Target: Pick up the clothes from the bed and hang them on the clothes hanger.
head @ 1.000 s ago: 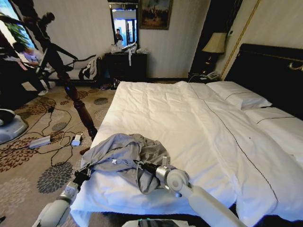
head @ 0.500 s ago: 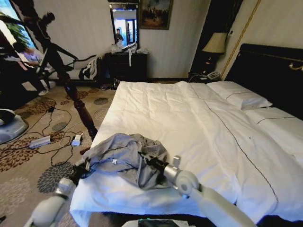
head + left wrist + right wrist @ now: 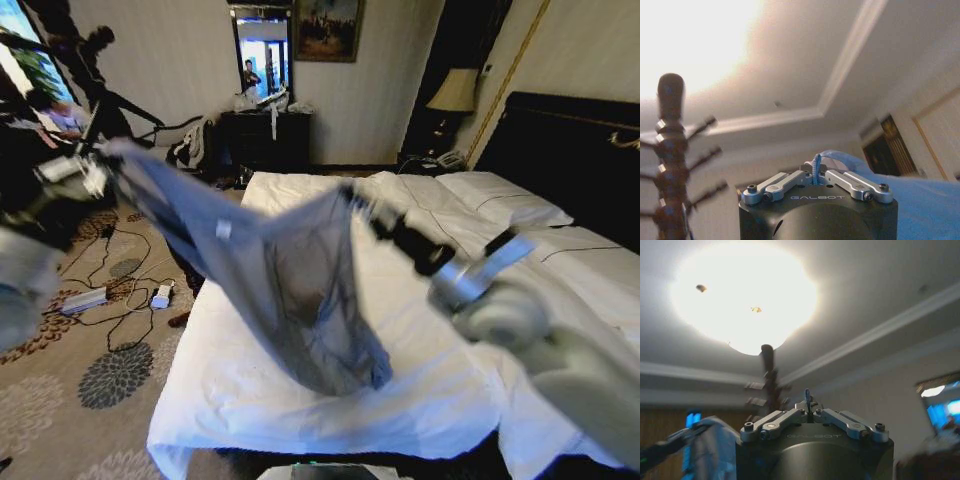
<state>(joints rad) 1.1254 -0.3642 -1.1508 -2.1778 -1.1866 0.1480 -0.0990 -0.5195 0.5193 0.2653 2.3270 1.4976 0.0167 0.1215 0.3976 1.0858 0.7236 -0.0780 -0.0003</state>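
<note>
The clothes [image 3: 290, 270], a light grey-blue shirt, hang in the air, stretched between my two raised grippers above the bed [image 3: 300, 400]. My left gripper [image 3: 100, 160] holds one end high on the left, over the carpet beside the bed. My right gripper [image 3: 355, 200] holds the other end above the white sheets. The fabric sags down to the mattress's near part. The left wrist view has the left gripper [image 3: 815, 175] shut on a fold of the clothes [image 3: 920, 200]. In the right wrist view the right gripper [image 3: 807, 407] pinches a sliver of cloth. The clothes hanger is out of view.
A dark wooden coat stand [image 3: 97, 60] rises left of the bed, close behind the left gripper; both wrist views catch it [image 3: 670, 150] [image 3: 767, 370]. Cables and a power strip [image 3: 85, 298] lie on the patterned carpet. A black headboard [image 3: 570, 150] and pillows [image 3: 500, 200] are far right.
Both grippers have risen fast from the bed's near corner and spread apart, lifting the clothes off the sheets and stretching them in the air.
</note>
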